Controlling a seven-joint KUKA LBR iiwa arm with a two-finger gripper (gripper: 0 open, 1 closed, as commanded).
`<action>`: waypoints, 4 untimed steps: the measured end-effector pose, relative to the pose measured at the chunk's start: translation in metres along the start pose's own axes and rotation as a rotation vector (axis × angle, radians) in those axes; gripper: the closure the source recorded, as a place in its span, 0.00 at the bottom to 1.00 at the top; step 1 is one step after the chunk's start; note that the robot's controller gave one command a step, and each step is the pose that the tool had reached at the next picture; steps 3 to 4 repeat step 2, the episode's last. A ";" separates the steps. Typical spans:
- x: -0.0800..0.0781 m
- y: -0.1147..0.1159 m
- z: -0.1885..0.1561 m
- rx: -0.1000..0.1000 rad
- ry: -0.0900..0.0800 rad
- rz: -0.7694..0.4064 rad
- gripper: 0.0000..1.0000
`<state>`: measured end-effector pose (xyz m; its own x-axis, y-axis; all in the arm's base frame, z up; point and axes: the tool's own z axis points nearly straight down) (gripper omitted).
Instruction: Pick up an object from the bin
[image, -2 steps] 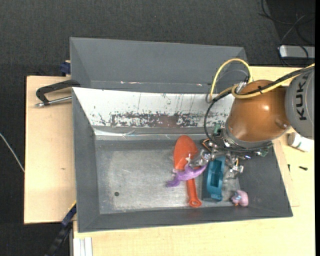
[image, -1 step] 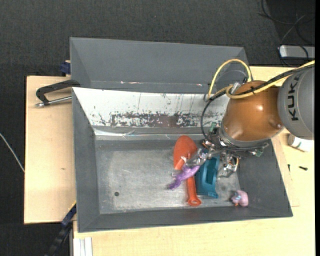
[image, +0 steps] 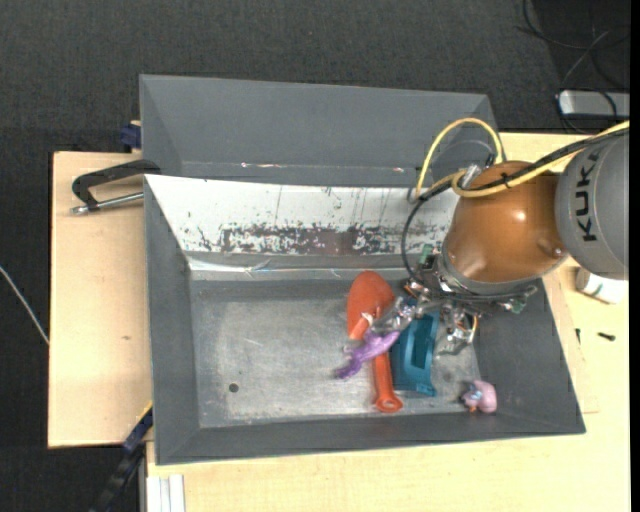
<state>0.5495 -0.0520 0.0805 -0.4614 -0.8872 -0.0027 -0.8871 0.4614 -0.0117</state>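
Observation:
My gripper (image: 432, 328) hangs below the orange wrist cover in the right part of the bin, low over the floor. Its two metal fingers stand apart, one (image: 408, 314) to the left and one on the right, so it is open. The upper end of a teal blue block (image: 414, 360) lies between and just below them. Left of the block lies an orange carrot-shaped toy (image: 368, 305) with a long orange stem (image: 384, 385). A purple floppy thing (image: 368, 350) is draped across that stem, touching the left finger's tip.
A small pink and purple toy (image: 480, 397) lies near the bin's front right corner. The left half of the bin floor is bare metal. The back wall slopes up behind the gripper.

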 end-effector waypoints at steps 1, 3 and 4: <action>0.000 0.001 -0.003 -0.001 -0.001 0.000 1.00; -0.002 0.001 -0.009 -0.003 -0.005 0.001 1.00; -0.002 0.001 -0.009 -0.003 -0.005 0.001 1.00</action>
